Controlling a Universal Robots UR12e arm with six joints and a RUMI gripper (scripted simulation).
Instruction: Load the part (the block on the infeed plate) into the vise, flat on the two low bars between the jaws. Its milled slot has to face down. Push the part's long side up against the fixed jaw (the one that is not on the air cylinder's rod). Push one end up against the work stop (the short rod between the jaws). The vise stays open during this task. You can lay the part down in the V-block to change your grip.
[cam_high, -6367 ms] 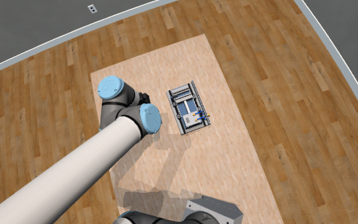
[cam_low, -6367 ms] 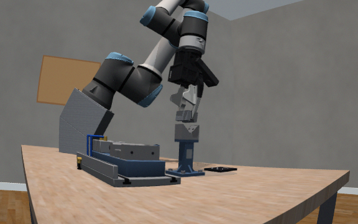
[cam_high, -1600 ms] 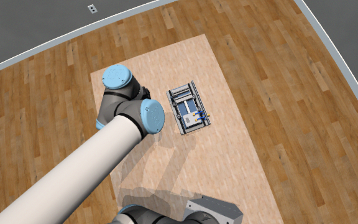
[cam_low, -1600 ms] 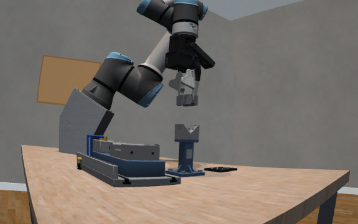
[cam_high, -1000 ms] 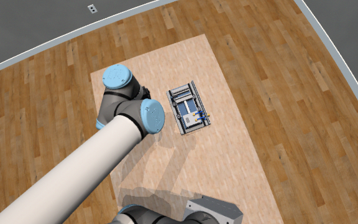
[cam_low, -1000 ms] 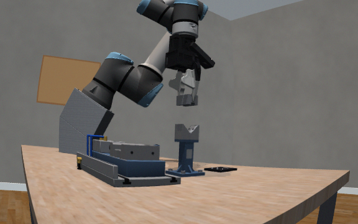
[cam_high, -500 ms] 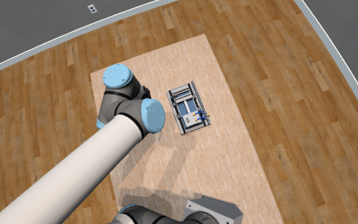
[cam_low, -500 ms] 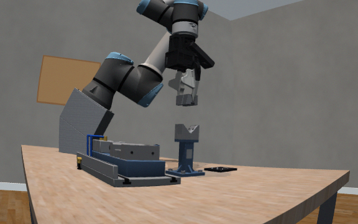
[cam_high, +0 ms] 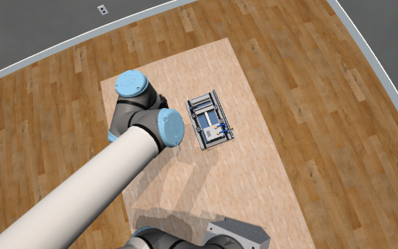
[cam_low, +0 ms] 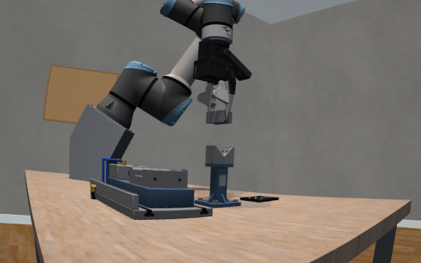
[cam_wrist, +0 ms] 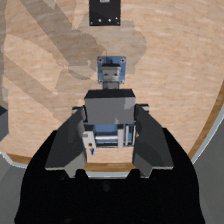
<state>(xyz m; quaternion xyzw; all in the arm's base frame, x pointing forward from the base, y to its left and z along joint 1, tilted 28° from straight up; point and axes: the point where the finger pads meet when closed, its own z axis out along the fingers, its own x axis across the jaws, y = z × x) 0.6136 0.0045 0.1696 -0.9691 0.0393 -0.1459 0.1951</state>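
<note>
The pale, matt wooden table [cam_low: 232, 226] shows a plank grain. The grey block part [cam_low: 218, 117], clamped in the dull black-and-grey hand [cam_low: 219, 118], looks like matt metal, as does the grey V-block [cam_low: 219, 155] on its painted blue post. The grey-and-blue vise [cam_low: 152, 191] has a smooth, matt finish.

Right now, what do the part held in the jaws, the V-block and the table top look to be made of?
Part: likely bare metal; plain matte grey, sharp edges. V-block: same grey metal look on top, on a blue, seemingly painted pedestal. Table top: light wood, visible grain and plank seams, low sheen.
</note>
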